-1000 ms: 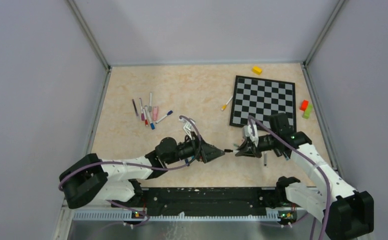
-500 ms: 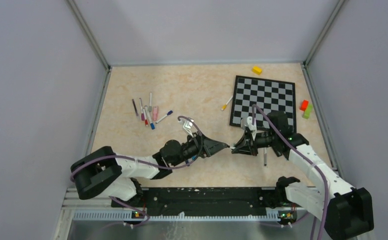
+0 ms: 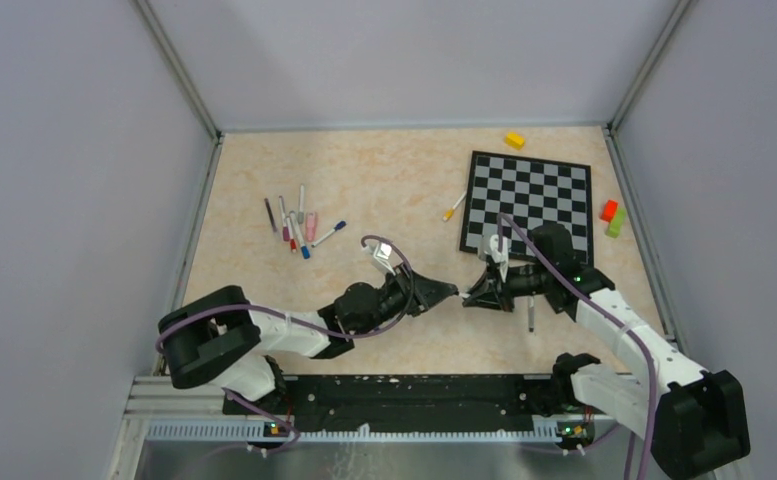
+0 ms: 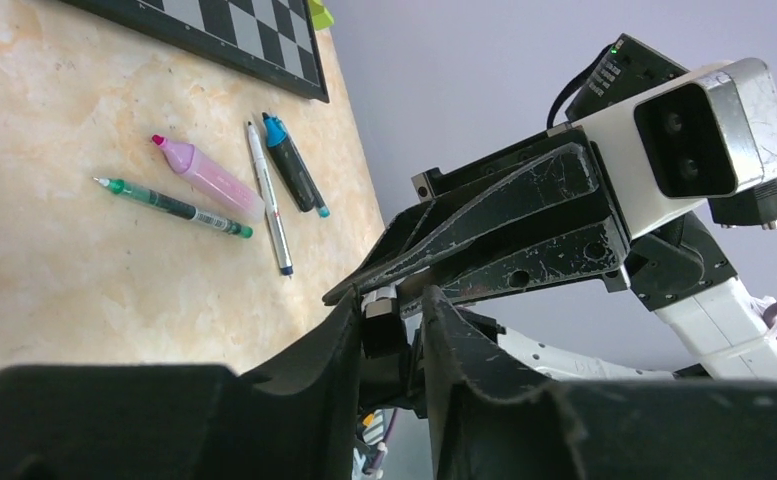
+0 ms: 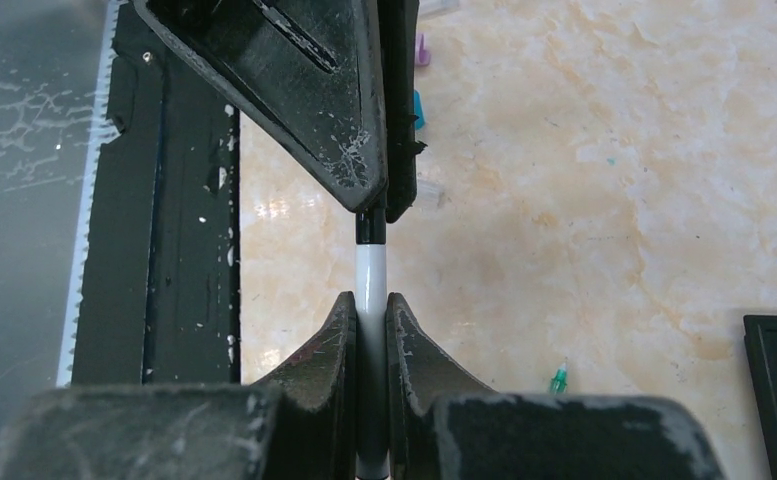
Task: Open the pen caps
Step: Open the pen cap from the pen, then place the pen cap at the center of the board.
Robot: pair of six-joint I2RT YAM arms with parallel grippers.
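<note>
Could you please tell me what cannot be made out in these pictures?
Right wrist view: the small black plastic pen cap vanishes inside the left gripper; whether it has loosened is unclear.
Same view: the right gripper covers the rear of the thin white pen barrel.
Top view: both are too small.

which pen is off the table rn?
The white pen with the black cap: right gripper holds its barrel, left gripper is closing on its cap. The other pens lie on the table.
</note>
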